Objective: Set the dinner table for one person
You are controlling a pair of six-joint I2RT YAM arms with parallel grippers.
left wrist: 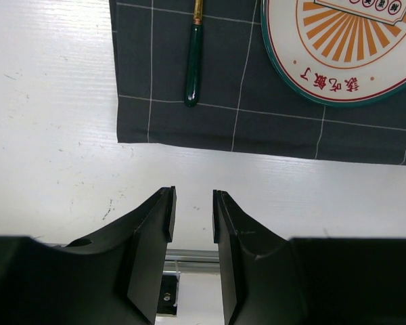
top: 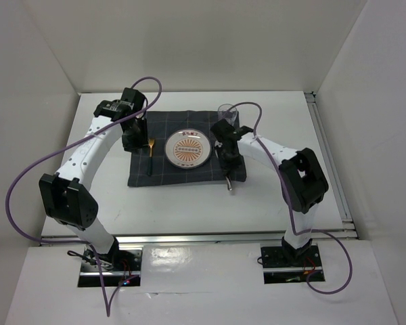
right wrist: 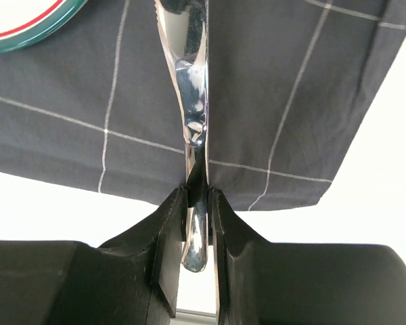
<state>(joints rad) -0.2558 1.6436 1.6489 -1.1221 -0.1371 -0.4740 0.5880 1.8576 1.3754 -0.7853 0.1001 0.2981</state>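
Tabletop, large, white and matte, the dinner table, fills the floor of the top view. A dark grey checked cloth placemat lies at its centre. On the cloth sits a round plate with a green rim and orange sunburst pattern. A fork with gold tines and a dark green handle lies at the plate's 9 o'clock. A clear drinking glass stands at its 1 o'clock. The right gripper is clamped on the handle of a shiny silver metal knife at the plate's 4 o'clock, its handle end past the cloth's near edge. The left gripper, at the fork's 9 o'clock, holds nothing, fingers a narrow gap apart.
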